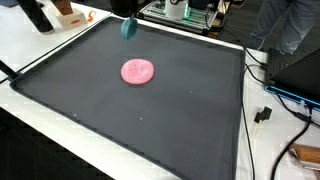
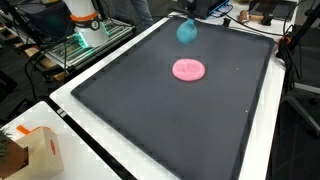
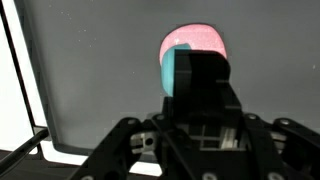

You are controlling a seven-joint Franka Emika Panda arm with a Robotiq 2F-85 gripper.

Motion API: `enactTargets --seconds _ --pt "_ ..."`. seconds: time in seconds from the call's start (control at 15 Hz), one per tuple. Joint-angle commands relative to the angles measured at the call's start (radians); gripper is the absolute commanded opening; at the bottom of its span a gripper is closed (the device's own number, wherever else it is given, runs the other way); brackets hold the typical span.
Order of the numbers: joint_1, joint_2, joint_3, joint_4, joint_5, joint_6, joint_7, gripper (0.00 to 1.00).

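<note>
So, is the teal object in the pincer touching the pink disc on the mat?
Apart. In an exterior view, a stretch of bare dark mat shows plainly between the teal object and the pink disc.

Disc (image 1: 137, 71) on mat (image 1: 200, 120) centre, small object (image 1: 128, 28) above mid-mat.

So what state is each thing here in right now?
gripper: shut on the teal object, up in the air.
teal object: gripped, lifted high over the middle of the mat.
pink disc: lying flat mid-mat, untouched.
black mat: spread flat.
</note>
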Motion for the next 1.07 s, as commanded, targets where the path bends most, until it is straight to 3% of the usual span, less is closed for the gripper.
enactTargets --seconds 0.0,0.4,0.47,1.0 --pt "-0.002 0.002 0.004 0.004 0.000 -0.003 0.000 0.50" --pt "-0.002 0.004 0.004 0.006 0.000 -0.003 0.000 0.50" --pt "-0.002 0.004 0.004 0.006 0.000 -0.003 0.000 0.25" --pt "-0.104 0.038 -0.026 0.052 0.461 -0.055 -0.415 0.25"
